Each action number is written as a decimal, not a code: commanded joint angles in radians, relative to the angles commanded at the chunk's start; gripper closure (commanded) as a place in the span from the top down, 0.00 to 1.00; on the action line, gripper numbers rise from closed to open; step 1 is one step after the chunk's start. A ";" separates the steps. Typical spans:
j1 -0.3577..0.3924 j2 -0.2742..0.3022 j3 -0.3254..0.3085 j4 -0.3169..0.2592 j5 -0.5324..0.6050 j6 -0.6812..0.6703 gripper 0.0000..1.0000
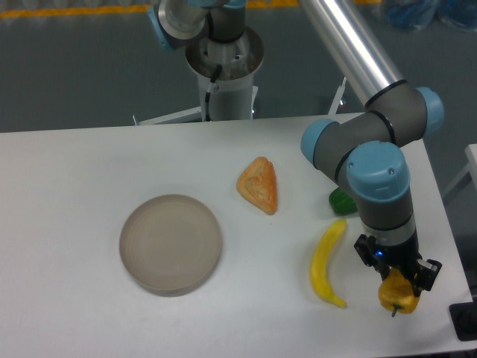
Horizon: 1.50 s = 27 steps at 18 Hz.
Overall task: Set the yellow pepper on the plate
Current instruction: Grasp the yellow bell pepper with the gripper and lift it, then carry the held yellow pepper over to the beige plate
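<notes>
The yellow pepper is yellow-orange and shows near the table's front right corner, with its dark stem pointing down toward the front. My gripper is right over it, fingers down on both sides of its top; whether they press it I cannot tell. The round grey-beige plate lies empty on the table's left half, far to the left of the gripper.
A long yellow banana lies just left of the pepper. A green pepper is partly hidden behind the arm. An orange wedge-shaped item lies mid-table. The table's right edge and front edge are close to the gripper.
</notes>
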 joint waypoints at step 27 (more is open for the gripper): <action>-0.121 0.256 -0.193 -0.152 -0.184 -0.376 0.53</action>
